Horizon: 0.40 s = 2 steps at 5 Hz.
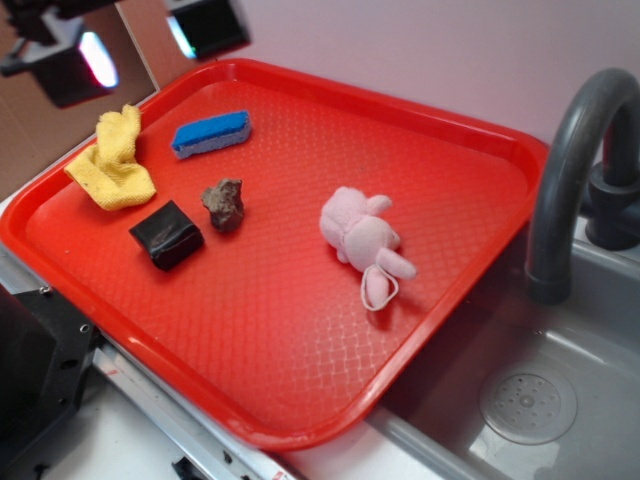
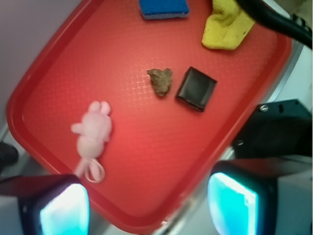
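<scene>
I hold the tool [image 1: 150,40] spread wide and empty, high over the tray's [image 1: 400,110] far left. The sponge [image 1: 211,133] lies just below, long axis left-right, with the cloth [image 1: 115,160] to its left.

Looking down through my wrist camera, I see a red tray [image 2: 122,156] holding a pink plush toy [image 2: 93,129], a brown rock [image 2: 160,81] just beside a black block [image 2: 196,88], and a blue sponge [image 2: 164,8] and yellow cloth [image 2: 226,27] at the top edge. My gripper [image 2: 146,203] hangs high above the tray, fingers [image 2: 232,203] spread wide.
</scene>
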### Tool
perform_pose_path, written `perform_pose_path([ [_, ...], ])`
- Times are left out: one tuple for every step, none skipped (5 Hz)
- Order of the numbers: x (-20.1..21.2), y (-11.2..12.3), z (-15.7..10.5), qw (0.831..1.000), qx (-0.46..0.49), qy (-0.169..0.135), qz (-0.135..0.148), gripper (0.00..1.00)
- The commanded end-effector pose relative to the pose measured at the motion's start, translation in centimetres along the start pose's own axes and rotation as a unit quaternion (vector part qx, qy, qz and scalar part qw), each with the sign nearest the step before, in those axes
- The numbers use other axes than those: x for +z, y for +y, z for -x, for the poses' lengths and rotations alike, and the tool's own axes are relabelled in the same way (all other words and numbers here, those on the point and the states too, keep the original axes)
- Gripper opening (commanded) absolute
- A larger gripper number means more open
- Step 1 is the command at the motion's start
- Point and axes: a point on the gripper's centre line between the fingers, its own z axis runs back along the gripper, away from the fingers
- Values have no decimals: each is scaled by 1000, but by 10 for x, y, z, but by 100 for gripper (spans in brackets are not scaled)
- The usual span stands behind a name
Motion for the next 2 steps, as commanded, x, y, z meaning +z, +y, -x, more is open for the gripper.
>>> perform_pose_path([
  [-56, -51, -19, 996, 93, -4, 11, 100],
  [-80, -62, -23, 995, 103, -4, 1, 100],
])
